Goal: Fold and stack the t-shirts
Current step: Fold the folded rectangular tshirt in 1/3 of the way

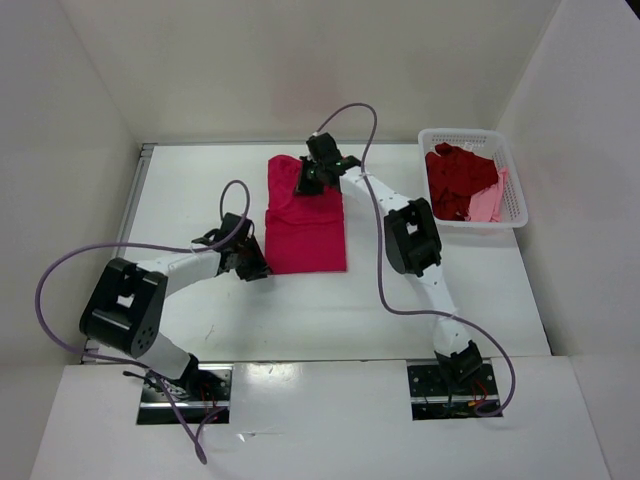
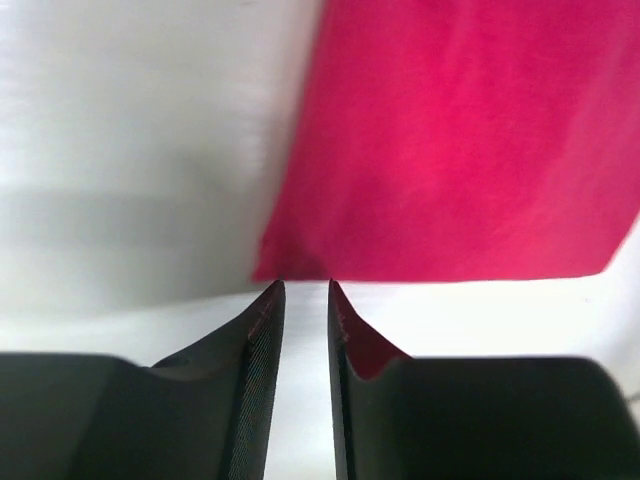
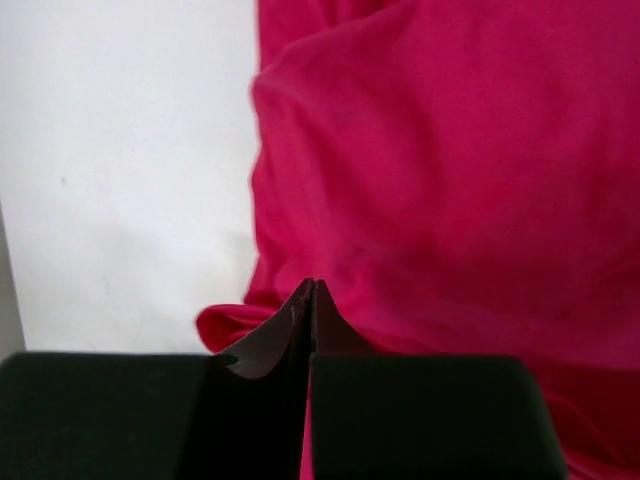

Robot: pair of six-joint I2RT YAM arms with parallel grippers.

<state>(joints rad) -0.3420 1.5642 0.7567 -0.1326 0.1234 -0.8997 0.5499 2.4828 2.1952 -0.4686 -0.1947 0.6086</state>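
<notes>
Where crimson t-shirt (image 1: 305,230) edge ends, table (image 1: 300,320) shows.

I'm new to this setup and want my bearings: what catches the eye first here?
A bright crimson shirt lies folded into a rectangle on the table. The left hand sits at its near left corner, slightly open, and the right hand, shut, at its far edge. At the far right, a white basket holds a dark red shirt and a pink shirt.

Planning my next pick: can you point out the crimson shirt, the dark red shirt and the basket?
crimson shirt (image 1: 305,230), overhead view, middle of the cloth.
dark red shirt (image 1: 458,180), overhead view, its crumpled middle.
basket (image 1: 460,133), overhead view, far rim.
</notes>
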